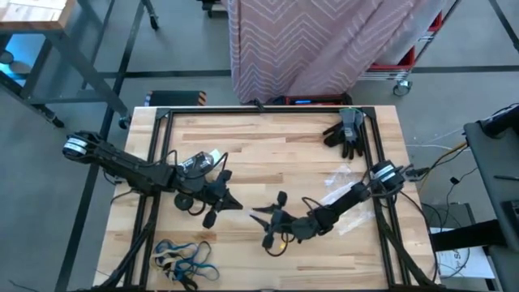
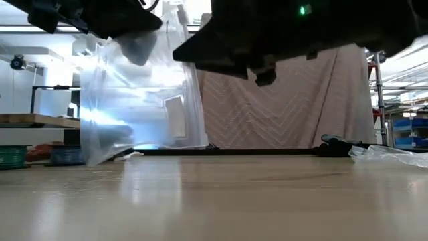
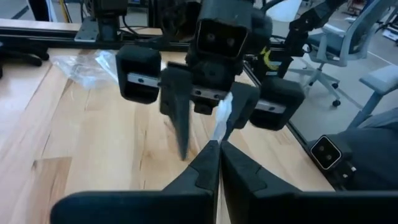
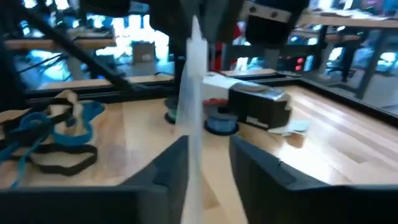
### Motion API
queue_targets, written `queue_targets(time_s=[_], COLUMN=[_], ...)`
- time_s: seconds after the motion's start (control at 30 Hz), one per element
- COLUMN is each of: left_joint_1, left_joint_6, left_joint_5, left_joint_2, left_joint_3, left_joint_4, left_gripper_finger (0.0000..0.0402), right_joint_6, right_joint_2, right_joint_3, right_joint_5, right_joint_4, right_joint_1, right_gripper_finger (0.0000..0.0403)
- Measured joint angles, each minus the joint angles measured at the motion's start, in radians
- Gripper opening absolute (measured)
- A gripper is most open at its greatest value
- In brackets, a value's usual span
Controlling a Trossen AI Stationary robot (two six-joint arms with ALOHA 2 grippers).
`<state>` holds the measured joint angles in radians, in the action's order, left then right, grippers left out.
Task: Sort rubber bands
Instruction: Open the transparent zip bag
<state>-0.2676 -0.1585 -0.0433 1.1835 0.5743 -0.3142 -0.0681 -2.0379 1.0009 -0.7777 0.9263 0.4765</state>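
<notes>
A clear plastic bag hangs mid-table, and my left gripper is shut on its upper edge. My right gripper faces the left one from the table's right. It is open, with one finger on each side of the same bag edge; I cannot tell whether they touch it. The rubber bands, blue, tan and black loops, lie in a loose heap near the front left corner and also show in the right wrist view. No gripper is near them. My left gripper pinches the bag's upper edge between its two shut fingertips. It comes from the table's left, slanting slightly down. The bag hangs below the fingers as a broad slack sheet. Whether its lower end rests on the table I cannot tell.
A second crinkled clear bag lies under my right arm near the right rail. Dark work gloves lie at the far right corner. A black frame rail runs round the wooden table top.
</notes>
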Motion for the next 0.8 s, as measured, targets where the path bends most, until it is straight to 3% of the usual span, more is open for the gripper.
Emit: queue_targets(time_s=[0.1,0.2,0.4,0.6,0.8], left_joint_1=[0.0,0.0,-0.006,-0.008,-0.008], left_joint_6=[0.0,0.0,-0.019,-0.019,0.004], left_joint_5=[0.0,0.0,-0.002,-0.002,0.005], left_joint_2=[-0.001,-0.001,-0.001,0.004,0.054], left_joint_3=[0.0,0.0,0.0,0.0,0.0], left_joint_4=[-0.007,-0.007,-0.006,-0.011,-0.144], left_gripper_finger=[0.0,0.0,0.0005,0.0049,0.0116], right_joint_6=[-0.026,-0.043,-0.188,-0.303,-0.333], right_joint_2=[0.021,0.059,0.196,0.272,0.287], right_joint_3=[0.018,0.052,0.24,0.503,0.627], right_joint_5=[0.038,0.05,0.082,0.363,0.572], right_joint_4=[-0.105,-0.269,-0.939,-1.556,-1.8], right_joint_1=[-0.004,-0.006,-0.008,-0.038,-0.092], right_gripper_finger=[0.0025,0.0009,0.0003,0.0002,0.0002])
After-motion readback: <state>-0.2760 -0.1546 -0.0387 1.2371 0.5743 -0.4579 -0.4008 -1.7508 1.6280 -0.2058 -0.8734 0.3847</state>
